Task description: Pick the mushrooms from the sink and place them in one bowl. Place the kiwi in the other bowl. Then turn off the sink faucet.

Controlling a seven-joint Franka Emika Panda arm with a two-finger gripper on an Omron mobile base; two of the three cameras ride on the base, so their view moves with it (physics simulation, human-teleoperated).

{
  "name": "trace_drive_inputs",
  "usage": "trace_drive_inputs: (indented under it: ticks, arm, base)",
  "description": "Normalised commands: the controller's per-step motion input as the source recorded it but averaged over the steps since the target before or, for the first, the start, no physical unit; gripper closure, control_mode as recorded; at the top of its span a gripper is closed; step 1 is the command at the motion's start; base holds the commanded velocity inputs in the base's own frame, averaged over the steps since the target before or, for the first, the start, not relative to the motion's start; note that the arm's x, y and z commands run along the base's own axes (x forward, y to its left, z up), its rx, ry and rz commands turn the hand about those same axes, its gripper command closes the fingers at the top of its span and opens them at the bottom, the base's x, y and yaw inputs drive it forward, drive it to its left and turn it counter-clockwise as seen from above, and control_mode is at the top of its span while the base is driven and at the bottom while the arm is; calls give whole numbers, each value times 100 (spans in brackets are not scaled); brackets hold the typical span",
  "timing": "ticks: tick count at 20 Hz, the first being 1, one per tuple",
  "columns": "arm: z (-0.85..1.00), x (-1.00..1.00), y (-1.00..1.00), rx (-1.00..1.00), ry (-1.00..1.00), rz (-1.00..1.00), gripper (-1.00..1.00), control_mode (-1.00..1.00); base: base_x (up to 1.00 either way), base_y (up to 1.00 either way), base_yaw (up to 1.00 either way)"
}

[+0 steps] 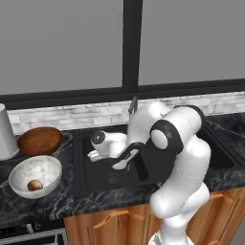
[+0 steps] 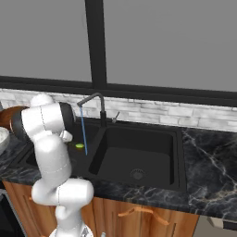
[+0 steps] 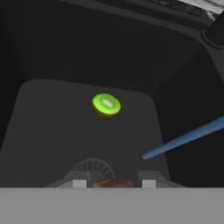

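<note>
Pincer (image 3: 113, 183) grips mushroom (image 3: 114, 183); kiwi (image 3: 106, 105) beyond.

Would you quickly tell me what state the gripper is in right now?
Gripper: closed on a mushroom well above the sink floor, its brown top showing between the fingertips.

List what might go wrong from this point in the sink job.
1. The gripper seems shut on a brown mushroom right at its fingertips; so shallow a hold might slip on the way to the bowl.
2. Water is running from the faucet beside it and may wet the hand.
3. The kiwi lies loose on the sink floor and could get nudged.
</note>
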Motion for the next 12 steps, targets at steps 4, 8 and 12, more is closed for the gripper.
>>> trace_drive_inputs:
  ticks: [4,8,12]
  arm:
    - [56,-42,4,16,10,-9,100,-100]
    - [66,-34,6,13,5,-7,100,-100]
    - [61,-45,29,7,0,-3,100,-100]
  base:
    - [0,0,0]
    - [0,0,0]
    - [0,0,0]
